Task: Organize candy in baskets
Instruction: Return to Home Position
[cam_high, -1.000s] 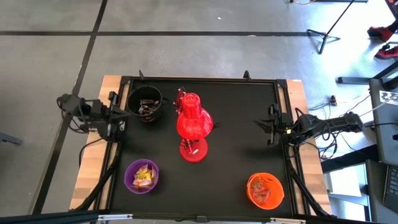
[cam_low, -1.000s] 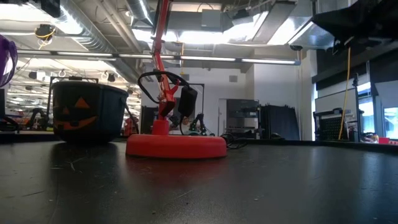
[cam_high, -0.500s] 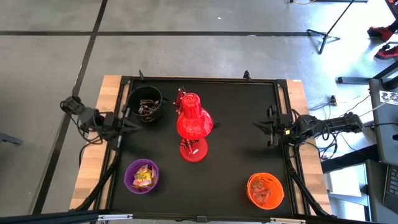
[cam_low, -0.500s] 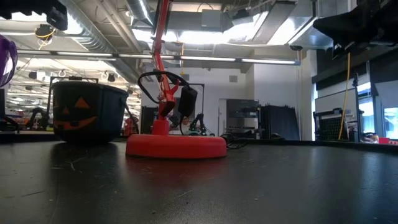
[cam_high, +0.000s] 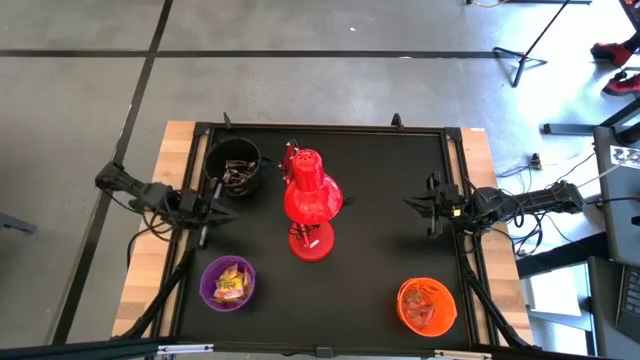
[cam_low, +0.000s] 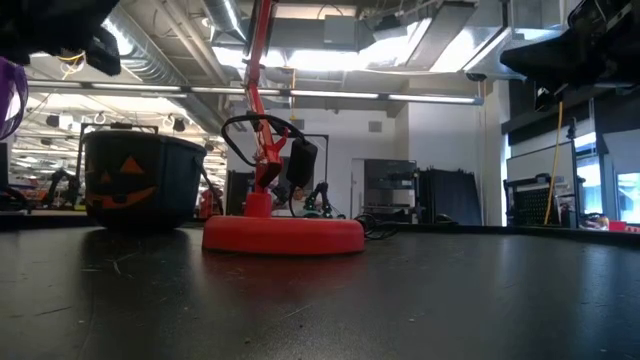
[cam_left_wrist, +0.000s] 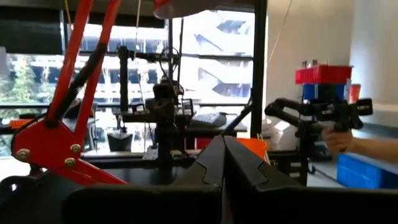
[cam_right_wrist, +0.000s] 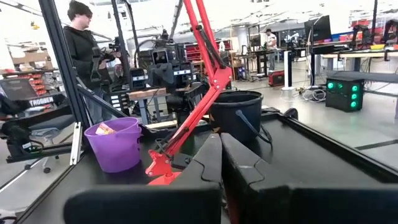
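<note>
The black table (cam_high: 400, 260) is carrying everything. The red lamp (cam_high: 310, 195) is standing between the two grippers. The left gripper (cam_high: 224, 211), fingers pressed together and holding nothing, is hanging between the black bucket (cam_high: 209, 165) and the purple bucket (cam_high: 204, 285), nearer to the black one. The right gripper (cam_high: 410, 204), also closed and empty, is hanging well apart from the orange bucket (cam_high: 400, 300). Candy (cam_high: 232, 282) is lying inside all three buckets
</note>
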